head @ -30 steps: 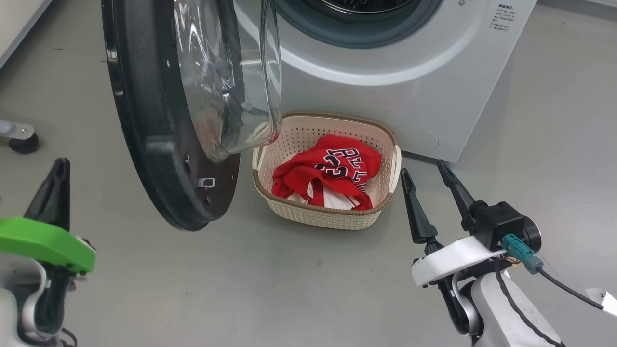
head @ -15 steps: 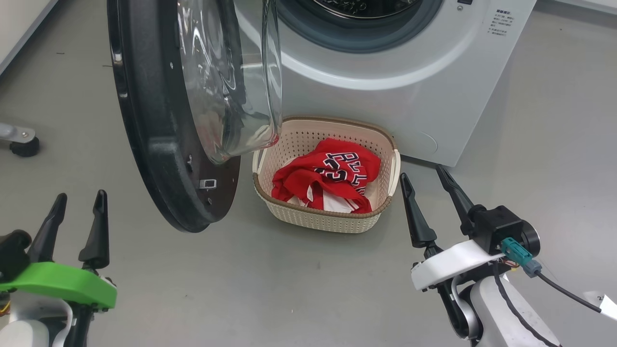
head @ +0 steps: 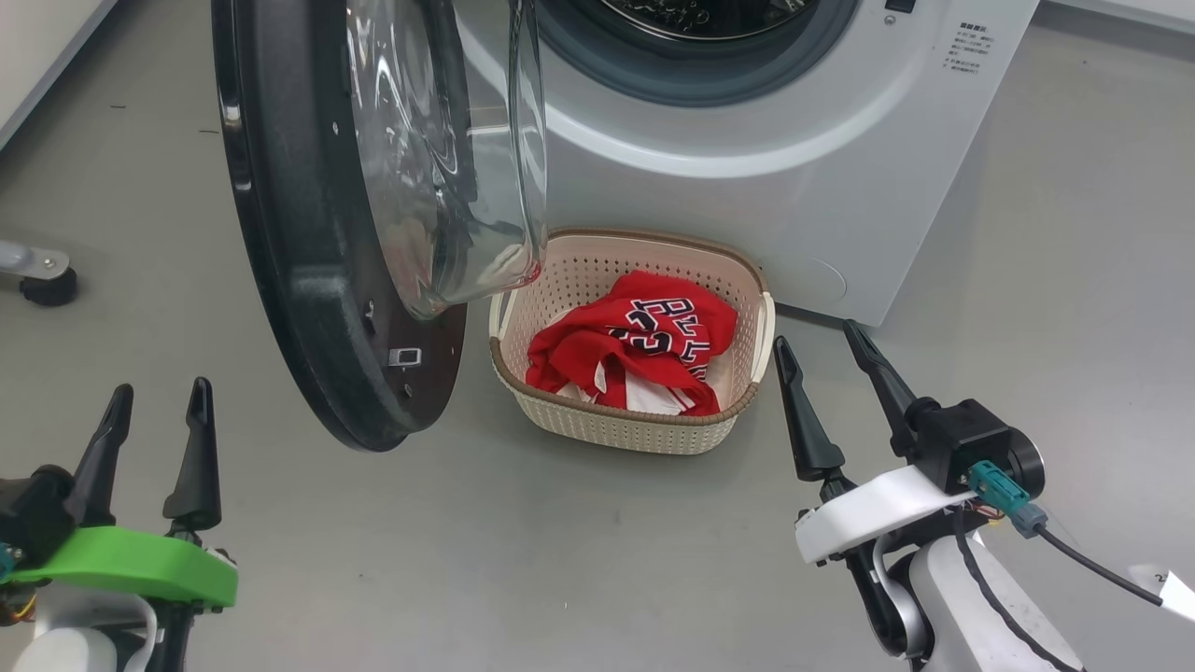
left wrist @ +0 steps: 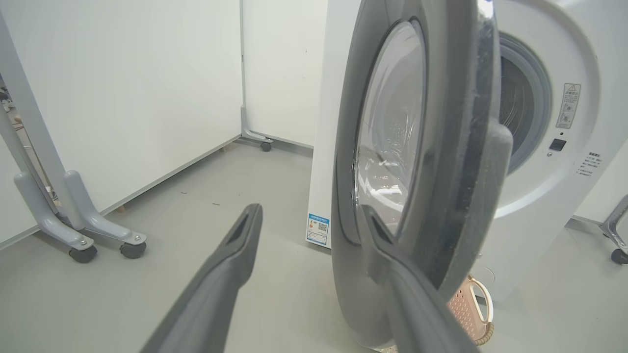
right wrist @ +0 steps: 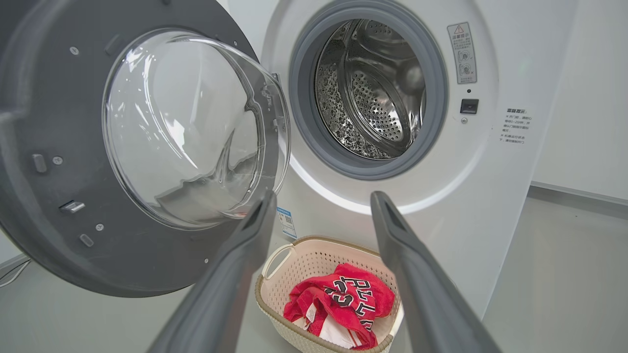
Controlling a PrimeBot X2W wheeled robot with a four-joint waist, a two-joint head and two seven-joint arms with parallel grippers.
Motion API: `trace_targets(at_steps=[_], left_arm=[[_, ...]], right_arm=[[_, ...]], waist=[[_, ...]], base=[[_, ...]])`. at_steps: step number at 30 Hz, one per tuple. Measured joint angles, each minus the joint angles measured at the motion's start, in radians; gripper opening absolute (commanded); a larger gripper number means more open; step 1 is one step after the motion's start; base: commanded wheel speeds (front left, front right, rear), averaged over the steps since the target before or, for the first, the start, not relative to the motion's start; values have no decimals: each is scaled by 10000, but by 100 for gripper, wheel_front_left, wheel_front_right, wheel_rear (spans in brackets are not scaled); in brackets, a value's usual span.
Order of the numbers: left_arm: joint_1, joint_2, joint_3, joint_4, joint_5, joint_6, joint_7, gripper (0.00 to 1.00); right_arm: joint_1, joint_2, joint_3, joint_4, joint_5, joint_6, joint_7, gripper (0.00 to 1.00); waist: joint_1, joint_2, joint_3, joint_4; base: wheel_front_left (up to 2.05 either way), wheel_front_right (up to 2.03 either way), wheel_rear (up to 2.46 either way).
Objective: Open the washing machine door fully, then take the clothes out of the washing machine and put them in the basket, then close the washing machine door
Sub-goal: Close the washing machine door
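Smooth grey floor [head: 560, 541]; perforated cream basket [head: 616, 431] holds crumpled red clothes [head: 579, 350]; left fingers [head: 196, 467], right fingers [head: 801, 420] spread, empty.

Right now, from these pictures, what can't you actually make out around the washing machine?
- Drum: in the right wrist view its near floor sits behind the grey gasket; in the head view the top edge cuts it off.
- Basket: in the left wrist view the door hides most of it.
- Clothes: head view, crumpled, so the count and the lettering are unclear.
- Label on the washing machine: right wrist view, print too small.
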Motion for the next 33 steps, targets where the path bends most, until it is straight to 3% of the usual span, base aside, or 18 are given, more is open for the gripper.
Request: trace_targets(at_steps=[33], left_arm=[[34, 305, -414, 729, 2, 0, -596, 100]], right_arm=[[207, 75, 167, 140, 157, 2, -13, 100]], waist=[[0, 0, -334, -58]], base=[[0, 0, 0]])
